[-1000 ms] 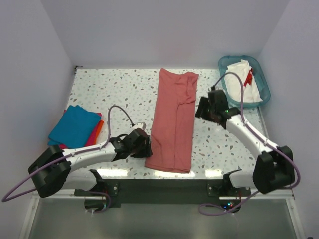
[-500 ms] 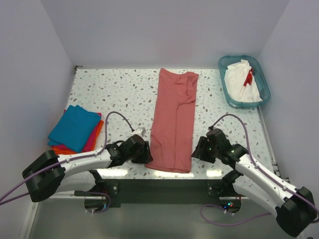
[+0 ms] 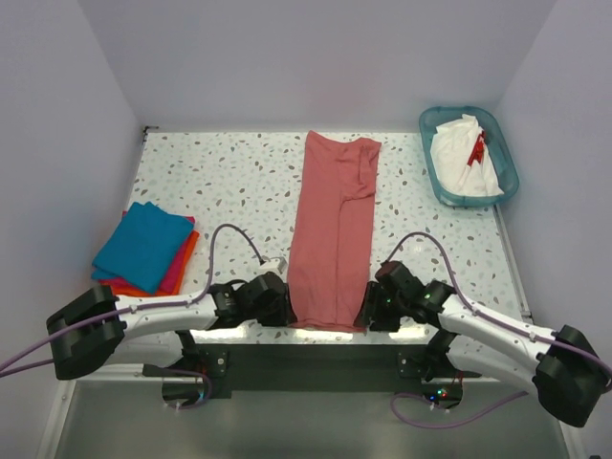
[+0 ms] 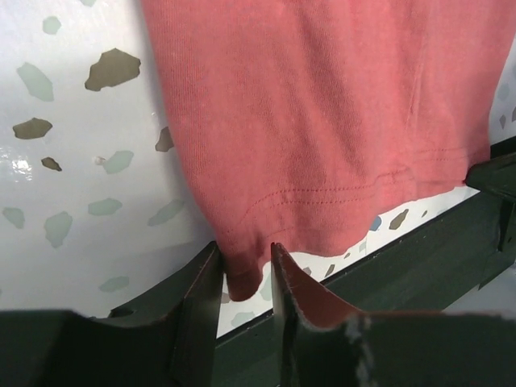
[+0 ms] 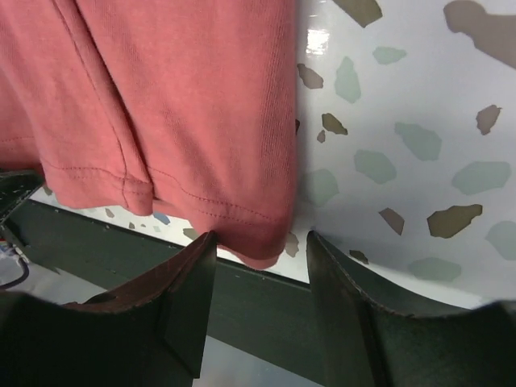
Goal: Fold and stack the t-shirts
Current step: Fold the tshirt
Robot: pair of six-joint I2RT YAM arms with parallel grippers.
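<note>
Salmon shirt (image 3: 333, 229) runs lengthwise straight away from both hands, hem at the surface (image 3: 239, 182) edge. One hem corner sits inside your left hand (image 4: 243, 270), jaws narrow; can't tell if pinched. Right hand (image 5: 260, 254) gapes around the other corner.

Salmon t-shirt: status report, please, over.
Left fingers narrow astride near-left hem corner, grip unconfirmed. Right fingers open astride near-right corner. Salmon t-shirt flat, long strip. Nothing obstructing.

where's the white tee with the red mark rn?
Top view: the white t-shirt lies crumpled in the teal basket at the far right corner of the table, to the right of the salmon-red t-shirt.
</note>
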